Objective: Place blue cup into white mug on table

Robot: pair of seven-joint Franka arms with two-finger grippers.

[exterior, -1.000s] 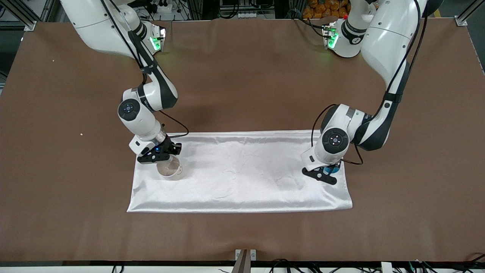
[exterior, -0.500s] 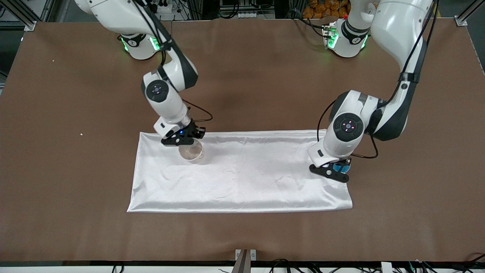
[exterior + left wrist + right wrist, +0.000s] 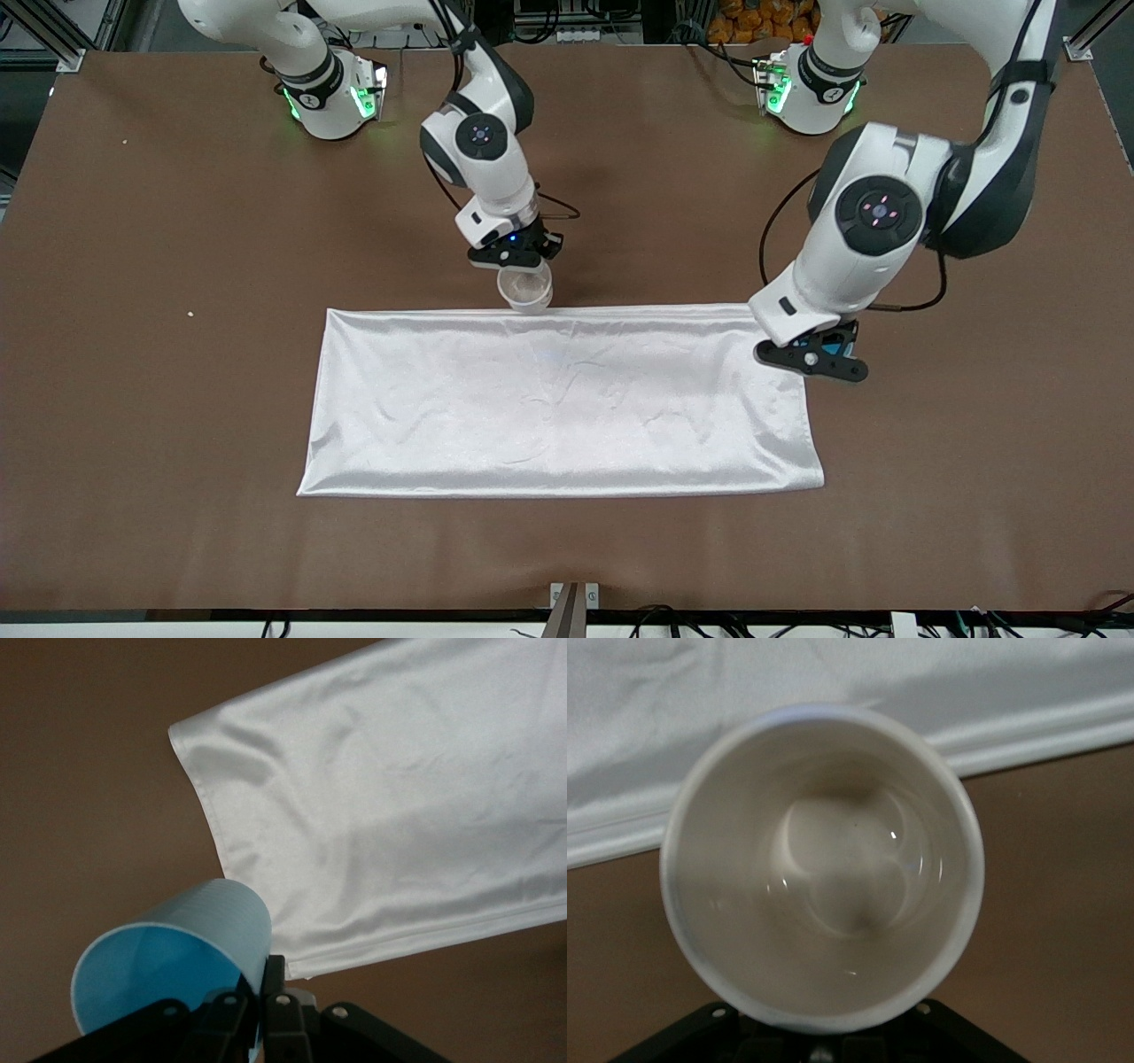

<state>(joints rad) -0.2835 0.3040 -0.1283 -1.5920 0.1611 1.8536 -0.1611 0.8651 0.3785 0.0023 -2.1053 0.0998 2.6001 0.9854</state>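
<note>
My right gripper [image 3: 516, 259] is shut on the white mug [image 3: 525, 291] and holds it in the air over the cloth's edge nearest the robots' bases. The right wrist view looks into the empty mug [image 3: 824, 868], with the gripper [image 3: 824, 1043] at its rim; the mug's handle is hidden. My left gripper [image 3: 811, 360] is shut on the blue cup [image 3: 829, 347] and holds it up over the cloth's corner at the left arm's end. In the left wrist view the cup [image 3: 168, 966] is tilted, with one finger inside its rim and one outside [image 3: 262, 997].
A shiny white rectangular cloth [image 3: 567, 399] lies flat in the middle of the brown table [image 3: 177, 221]; it also shows in the left wrist view [image 3: 399, 797] and the right wrist view [image 3: 673, 718]. Two small crumbs lie toward the right arm's end.
My right gripper has carried the mug from over the cloth's right-arm end to the middle of its edge nearest the bases. My left gripper has risen with the blue cup.
</note>
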